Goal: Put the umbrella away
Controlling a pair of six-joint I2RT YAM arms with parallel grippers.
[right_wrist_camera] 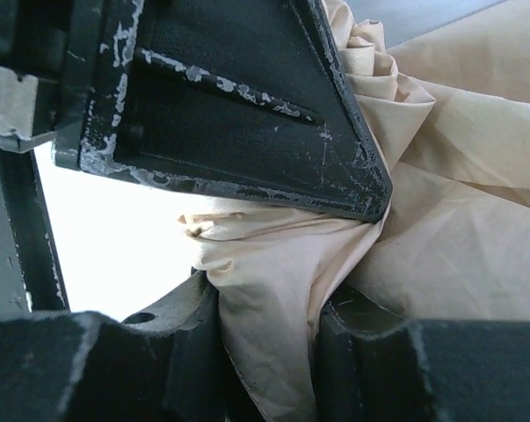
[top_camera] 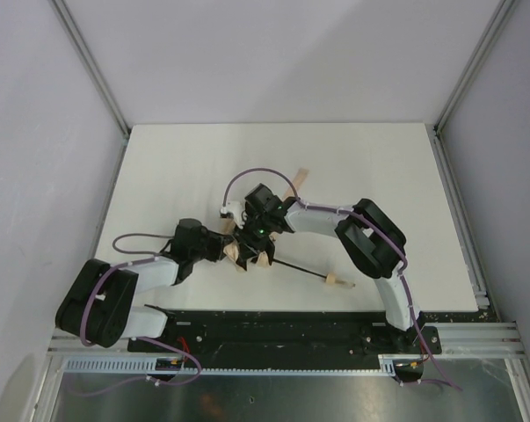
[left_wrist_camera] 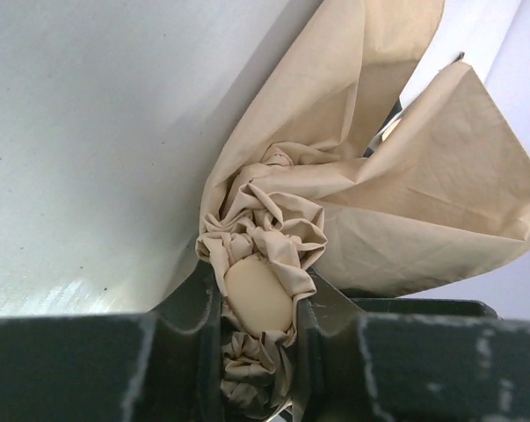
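Note:
The umbrella [top_camera: 247, 251] lies in the middle of the white table, its tan canopy bunched between both grippers. Its thin black shaft [top_camera: 295, 269] runs right to the pale knob handle [top_camera: 339, 281]. My left gripper [top_camera: 232, 249] is shut on the canopy's gathered top; in the left wrist view the crumpled fabric [left_wrist_camera: 257, 294] with a smooth tan cap sits between the jaws [left_wrist_camera: 257, 303]. My right gripper [top_camera: 257, 239] is opening around a fold of canopy fabric [right_wrist_camera: 273, 299] close to the left gripper's body [right_wrist_camera: 229, 105]. A tan rib or flap [top_camera: 296, 182] sticks out behind the right arm.
The white table [top_camera: 379, 167] is walled by grey panels with metal rails along the left [top_camera: 93, 66] and right [top_camera: 462, 202] edges. A purple cable [top_camera: 247, 176] loops above the right wrist. The arm bases sit on the black bar [top_camera: 282, 330] at the near edge.

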